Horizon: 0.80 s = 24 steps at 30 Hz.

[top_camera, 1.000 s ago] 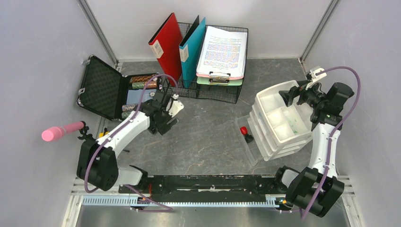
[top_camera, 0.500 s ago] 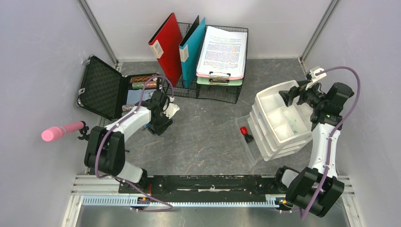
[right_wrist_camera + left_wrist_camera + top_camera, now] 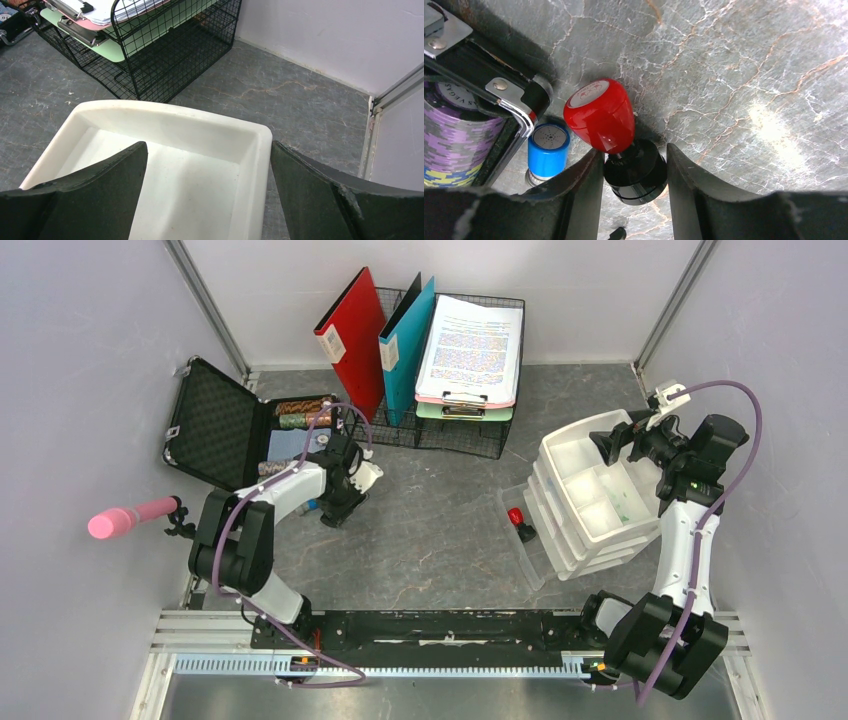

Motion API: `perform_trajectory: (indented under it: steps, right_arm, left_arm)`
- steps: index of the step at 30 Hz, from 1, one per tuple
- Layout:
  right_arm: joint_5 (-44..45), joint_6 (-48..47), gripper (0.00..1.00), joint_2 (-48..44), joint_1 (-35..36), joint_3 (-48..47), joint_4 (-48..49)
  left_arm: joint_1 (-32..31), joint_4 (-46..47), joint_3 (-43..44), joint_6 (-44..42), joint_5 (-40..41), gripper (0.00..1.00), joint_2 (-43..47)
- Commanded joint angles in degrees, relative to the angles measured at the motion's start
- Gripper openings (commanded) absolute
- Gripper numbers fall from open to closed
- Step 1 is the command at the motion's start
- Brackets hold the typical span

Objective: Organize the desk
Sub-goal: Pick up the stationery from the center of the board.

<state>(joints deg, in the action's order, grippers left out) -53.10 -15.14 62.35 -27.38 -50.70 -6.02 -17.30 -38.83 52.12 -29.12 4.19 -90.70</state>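
beside the black foam-lined case (image 3: pixel 210 430) on the dark-grey stone-look desk (image 3: pixel 440 530), the left gripper (image 3: pixel 634 152) flanks a red-knobbed black stamp (image 3: pixel 601 115), perhaps touching, grip unclear. right of the case, the right gripper (image 3: pixel 208 145) gapes above a white plastic tray (image 3: pixel 170 125).

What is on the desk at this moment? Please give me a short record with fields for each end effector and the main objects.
left end effector: fingers on both sides of the black base of the red-topped stamp; whether it grips cannot be told
right end effector: open wide over the white drawer unit, holding nothing
stamp location: on the desk, beside a blue cylinder
black case: open, poker chips inside
wire rack: red folder, teal folder, clipboards
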Motion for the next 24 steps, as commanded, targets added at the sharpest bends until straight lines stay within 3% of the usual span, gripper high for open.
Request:
perform_trajectory:
  steps: [1,5,10,17,24]
  right_arm:
    - [1.8,0.6,0.98,3.0,-0.2,3.9,-10.5]
    - [1.8,0.6,0.98,3.1,-0.2,3.9,-10.5]
    - [1.8,0.6,0.98,3.1,-0.2,3.9,-10.6]
    - [1.7,0.6,0.98,3.0,-0.2,3.8,-10.5]
    - [2.1,0.4,0.98,3.1,-0.2,3.9,-10.5]
  left_arm:
    - [0.3,0.2,-0.1,-1.6,-3.4,0.44,0.1]
    - [0.2,-3.0,0.4,-1.8,-7.6,0.26,2.3]
    - [-4.2,-8.9,2.3,-1.6,-12.2,0.21,9.4]
    - [-23.6,-10.9,9.6,1.6,-12.3,0.21,16.7]
    - [-41.3,-10.9,26.2,-2.9,-7.1,0.18,6.8]
